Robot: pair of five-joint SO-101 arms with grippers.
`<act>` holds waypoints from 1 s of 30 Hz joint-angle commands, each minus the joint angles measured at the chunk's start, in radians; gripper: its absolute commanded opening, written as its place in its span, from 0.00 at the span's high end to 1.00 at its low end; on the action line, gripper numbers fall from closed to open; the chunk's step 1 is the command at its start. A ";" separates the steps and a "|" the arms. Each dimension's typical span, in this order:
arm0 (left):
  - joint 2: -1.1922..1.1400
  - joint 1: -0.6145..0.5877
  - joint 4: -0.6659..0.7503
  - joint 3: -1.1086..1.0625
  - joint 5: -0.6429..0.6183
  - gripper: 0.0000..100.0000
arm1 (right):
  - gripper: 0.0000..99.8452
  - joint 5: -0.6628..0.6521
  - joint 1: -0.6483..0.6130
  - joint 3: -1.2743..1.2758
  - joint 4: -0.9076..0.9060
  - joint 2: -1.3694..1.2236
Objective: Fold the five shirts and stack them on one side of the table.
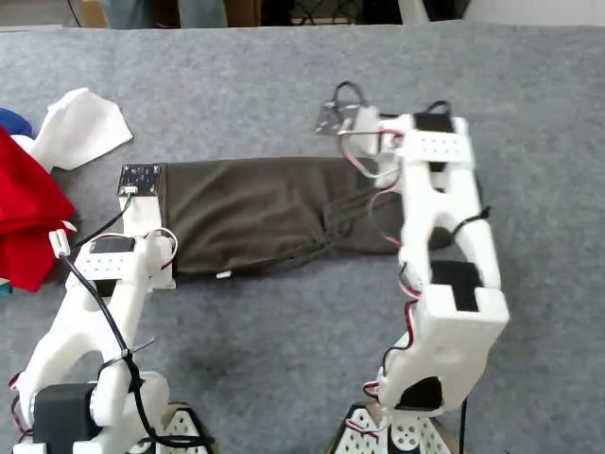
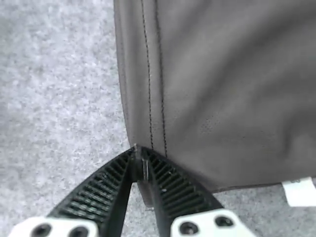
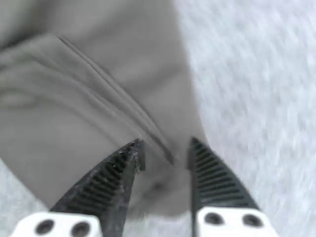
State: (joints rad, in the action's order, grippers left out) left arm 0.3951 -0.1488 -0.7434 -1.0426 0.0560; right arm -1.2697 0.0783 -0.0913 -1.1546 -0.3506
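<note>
**Task item.** One dark olive shirt (image 1: pixel 265 213) lies across the middle of the grey surface (image 1: pixel 284 359). It is already folded into a long, narrow band that runs from one arm to the other. A red shirt (image 1: pixel 28 218), a white shirt (image 1: pixel 85 128) and a sliver of a blue garment (image 1: pixel 11 121) lie unfolded in a loose group at the far left edge. No stack has been started.

**Left claw** (image 2: pixel 140 158). It is pressed together on the stitched hem at one corner of the olive shirt (image 2: pixel 222 89). A thin fold of cloth is nipped between the ribbed tips. A white label (image 2: pixel 298 190) pokes out along the nearby edge. The grip sits at the corner, most likely so that this end lifts evenly.

**Right claw** (image 3: pixel 165 153). It is spread and poised low over the opposite end of the shirt (image 3: pixel 89 89), close to where the cloth meets bare surface. The tips straddle a ridge of seams. Nothing is gripped yet.

**Assessment.** One arm stands at each end, which suggests an end-over-end fold of the band. The right side has not yet secured its corner. If the left lifts alone, the fold is likely to skew.
</note>
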 commanded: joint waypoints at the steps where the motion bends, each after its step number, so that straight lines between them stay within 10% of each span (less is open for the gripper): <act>1: 0.021 -0.004 0.008 0.001 0.003 0.97 | 0.99 0.026 0.054 -0.093 -0.137 0.073; 8: 0.031 -0.013 -0.052 0.053 -0.031 0.97 | 0.99 0.299 0.124 -0.036 -0.219 0.136; 19: 0.057 -0.010 -0.620 0.727 -0.147 0.93 | 0.99 0.876 0.370 0.321 0.163 0.094; 30: -0.396 -0.062 -0.565 0.885 -0.287 0.76 | 0.99 1.016 0.470 0.409 0.339 0.079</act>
State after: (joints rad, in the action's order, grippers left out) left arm 0.1220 -0.1887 -1.3234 -0.2401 -0.2156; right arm -0.2708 0.5278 0.3138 -0.8462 -0.2923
